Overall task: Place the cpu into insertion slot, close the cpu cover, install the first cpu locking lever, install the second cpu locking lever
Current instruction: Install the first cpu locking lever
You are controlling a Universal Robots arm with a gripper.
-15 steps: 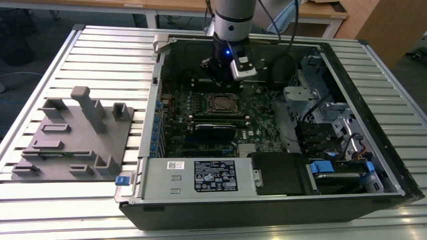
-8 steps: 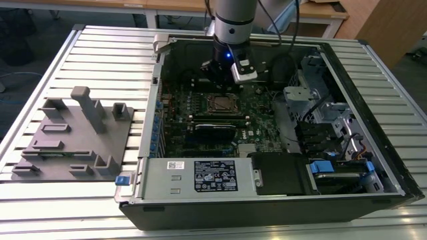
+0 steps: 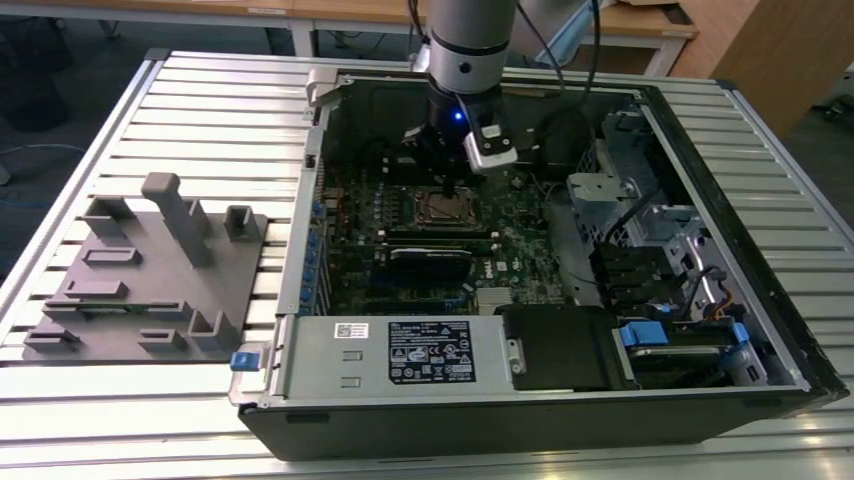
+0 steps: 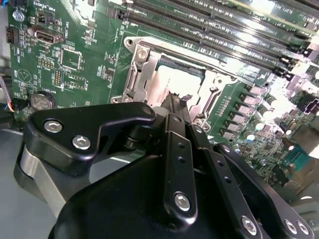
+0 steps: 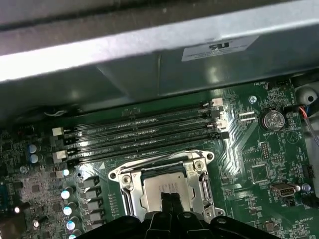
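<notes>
One cpu (image 5: 167, 185), several memory slots (image 5: 144, 130)

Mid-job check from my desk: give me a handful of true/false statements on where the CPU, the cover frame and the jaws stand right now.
1. The flat square silver-topped cpu sits inside the square black-rimmed insertion slot. True.
2. The thin silvery metal cpu cover frames the chip, lying down over it. True.
3. The gripper hovers over the long narrow black memory slots. False: its tips are right at the chip.
4. The jaws stand wide apart. False: they are together.
5. The grey moulded parts tray lies inside the computer case. False: it rests on the slatted table outside.
</notes>
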